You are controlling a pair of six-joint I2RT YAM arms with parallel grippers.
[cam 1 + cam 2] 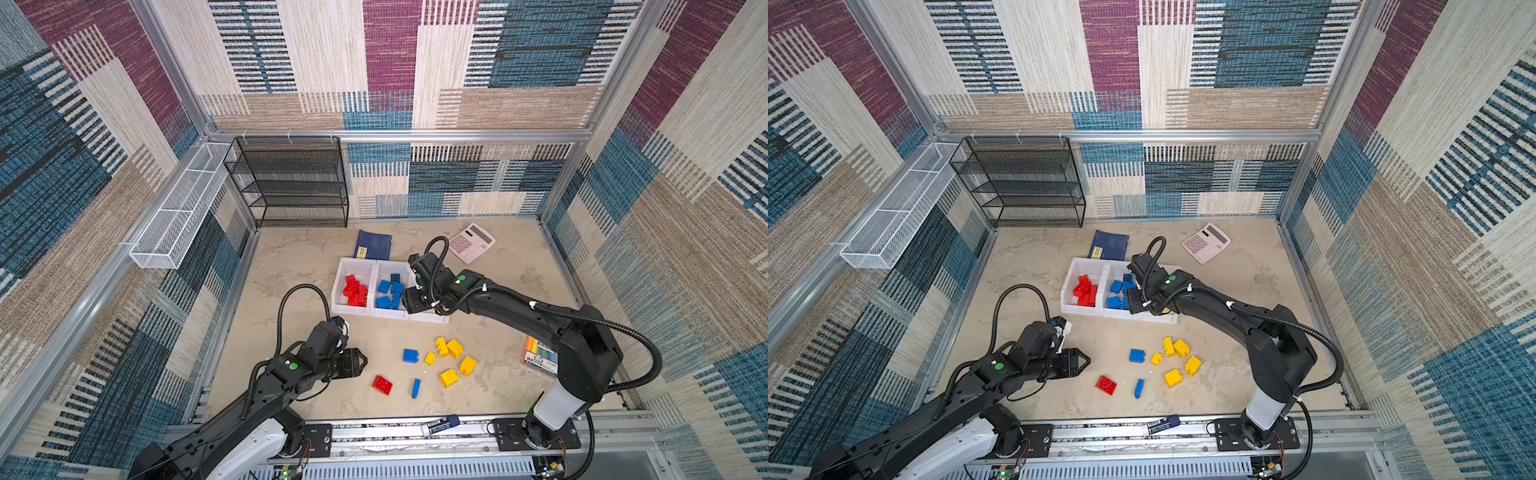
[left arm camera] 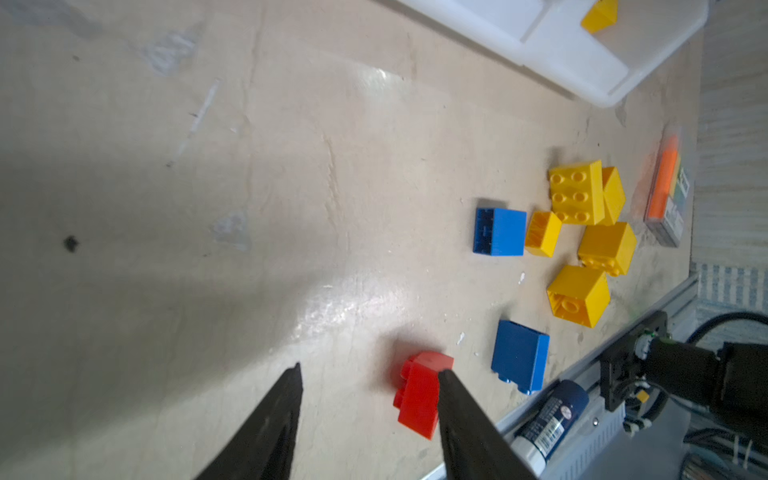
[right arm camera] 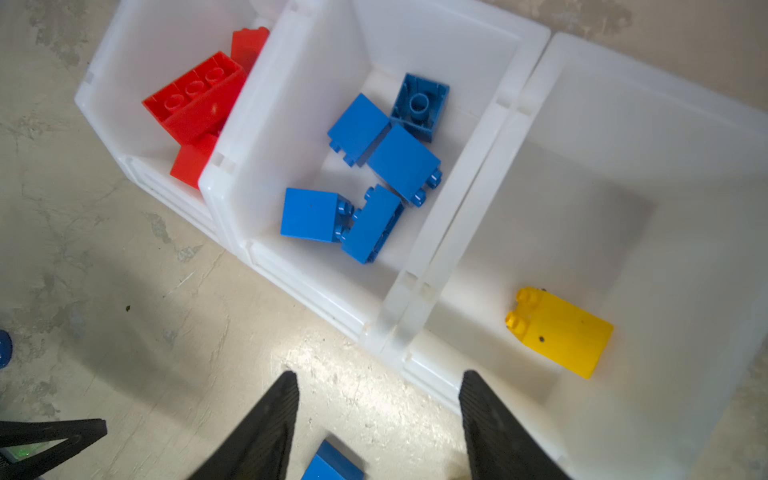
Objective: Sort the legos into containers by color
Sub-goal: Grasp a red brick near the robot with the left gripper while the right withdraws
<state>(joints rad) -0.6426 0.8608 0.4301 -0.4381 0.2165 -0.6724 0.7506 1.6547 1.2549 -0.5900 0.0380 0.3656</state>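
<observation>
Three joined white containers [image 1: 345, 266] hold sorted legos: red bricks [image 1: 355, 291] in the left one, blue bricks [image 1: 390, 293] in the middle one, and one yellow brick [image 3: 559, 332] in the right one. Loose on the table lie a red brick [image 1: 382, 384], two blue bricks [image 1: 410, 355] [image 1: 416, 388] and several yellow bricks [image 1: 451, 357]. My left gripper [image 2: 370, 369] is open and empty, above the table and short of the red brick [image 2: 419, 395]. My right gripper [image 3: 380, 373] is open and empty, above the containers' front edge [image 3: 332, 307].
Behind the containers lie a dark-blue booklet [image 1: 374, 245] and a pink calculator [image 1: 471, 242]. A marker pack [image 1: 540, 356] sits by the right arm's base. A black mesh rack [image 1: 291, 183] and a white wire basket [image 1: 178, 212] stand at the back left. A tube [image 1: 442, 424] rests on the front rail.
</observation>
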